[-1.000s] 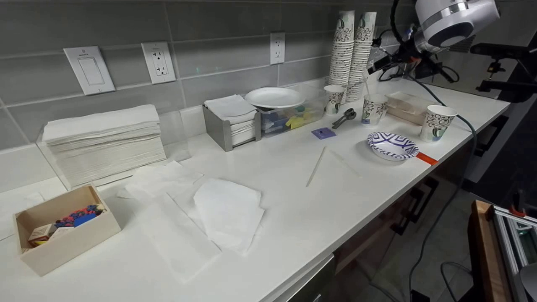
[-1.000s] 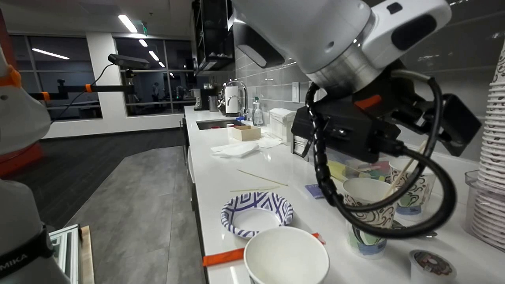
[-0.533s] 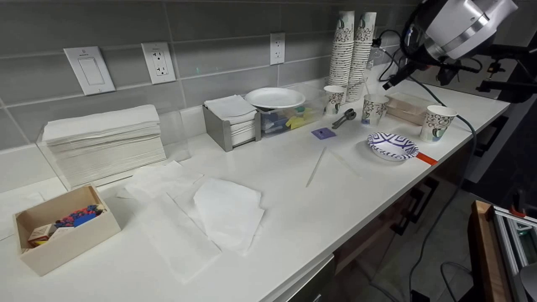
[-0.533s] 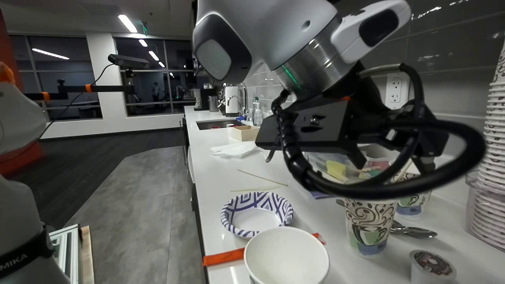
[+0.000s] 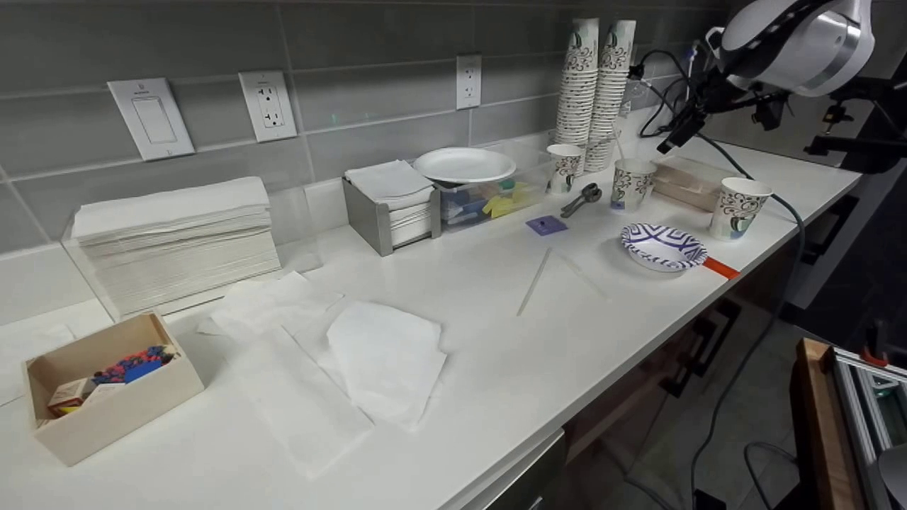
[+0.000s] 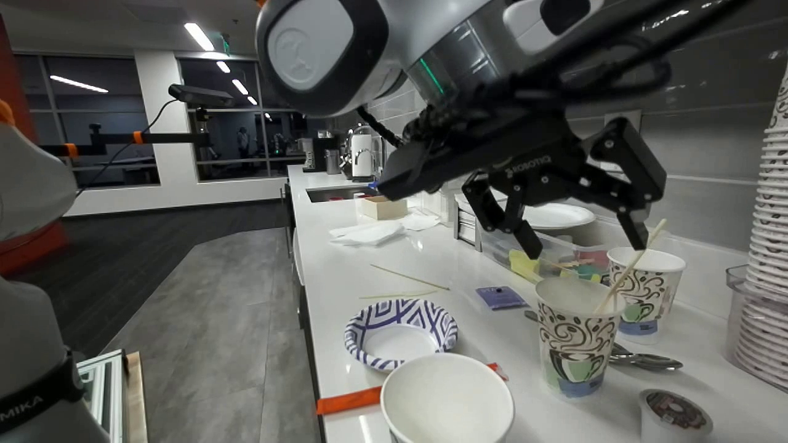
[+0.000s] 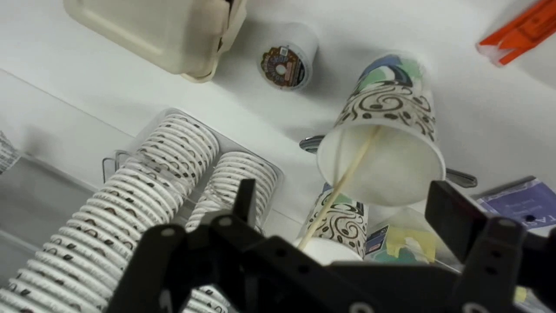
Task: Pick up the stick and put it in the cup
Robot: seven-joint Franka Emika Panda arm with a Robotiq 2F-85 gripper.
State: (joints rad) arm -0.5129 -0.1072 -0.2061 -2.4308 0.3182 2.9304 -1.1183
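A thin pale stick (image 6: 633,263) leans in a patterned paper cup (image 6: 575,347), its top end above the rim. It also shows in the wrist view (image 7: 334,193), running out of that cup (image 7: 388,102). Two more thin sticks lie flat on the counter: one stick (image 6: 409,277) darker, and another stick (image 6: 394,296) paler; both also show in an exterior view (image 5: 535,282) (image 5: 584,276). My gripper (image 6: 583,240) is open and empty above the cup, the stick's top near one fingertip. In the wrist view my gripper's fingers (image 7: 343,200) are wide apart, with the stick in view between them.
A second patterned cup (image 6: 646,292) stands behind, near tall cup stacks (image 5: 581,99). A white cup (image 6: 449,400), patterned bowl (image 6: 400,335), orange packet (image 6: 348,401), spoons (image 6: 646,361), coffee pod (image 6: 674,415) and purple packet (image 6: 502,297) are around. A plate (image 5: 464,164) lies on a clear bin.
My arm has moved back and turned, so the open fingers now show clearly above the cup with the leaning stick. The cable swung up and away. The sticks and cups have not moved.
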